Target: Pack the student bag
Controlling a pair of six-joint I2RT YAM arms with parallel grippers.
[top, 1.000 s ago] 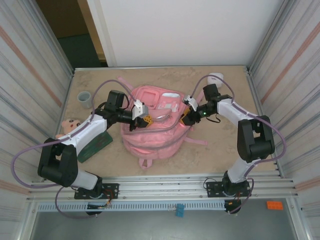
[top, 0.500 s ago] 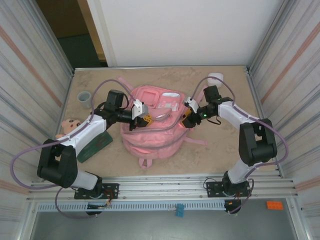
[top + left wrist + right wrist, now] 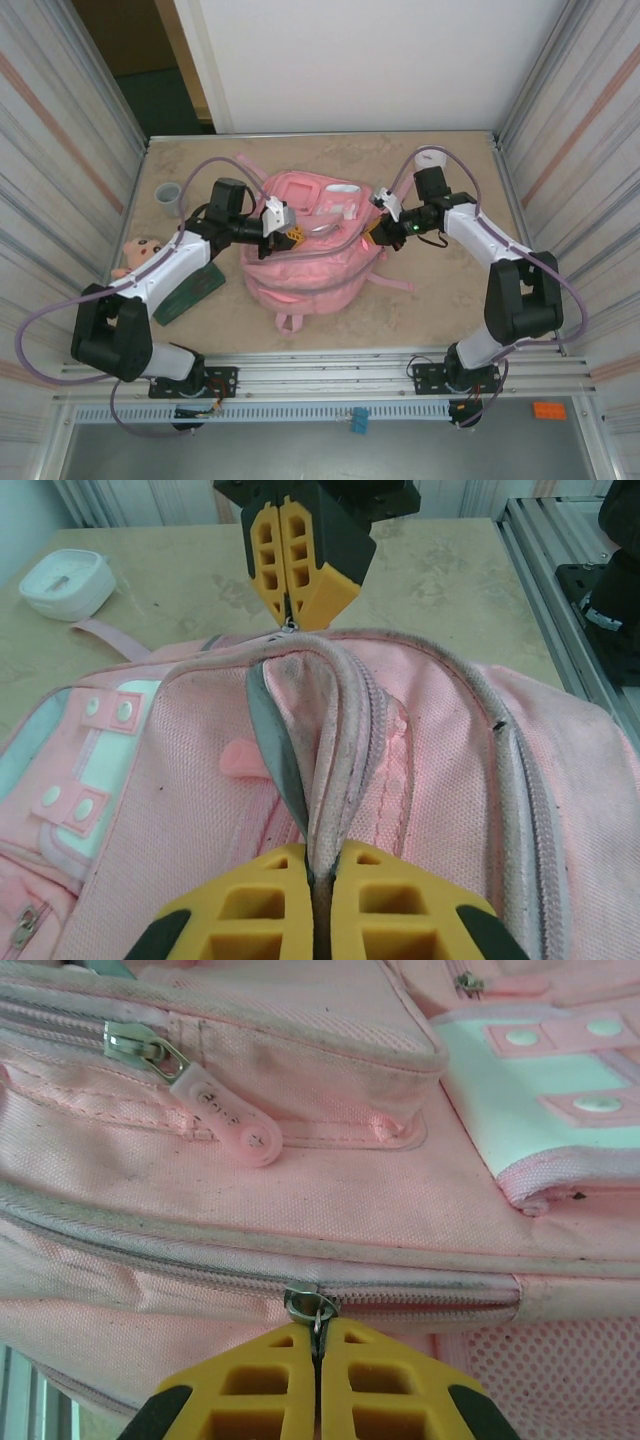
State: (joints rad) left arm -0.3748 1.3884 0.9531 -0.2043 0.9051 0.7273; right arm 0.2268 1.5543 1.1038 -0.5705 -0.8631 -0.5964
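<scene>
While the pink student bag (image 3: 305, 265) lies flat in the middle of the table (image 3: 450, 290), a gripper grips it from each side. A rubbery pink zipper tab (image 3: 225, 1120) carries raised lettering, too small to read. The left gripper (image 3: 320, 885) is clamped tight on the bag's zipper rim. The right gripper (image 3: 318, 1355) pinches the ring of a metal zipper slider (image 3: 310, 1303). What the bag holds cannot be told. A grey cup (image 3: 167, 197) stands at the table's far left, its contents hidden.

Tabletop (image 3: 450, 290): finished in beige marbled stone pattern.
Side walls (image 3: 60, 140): clad in ribbed pale panels.
Back wall (image 3: 370, 60): painted plain white.
</scene>
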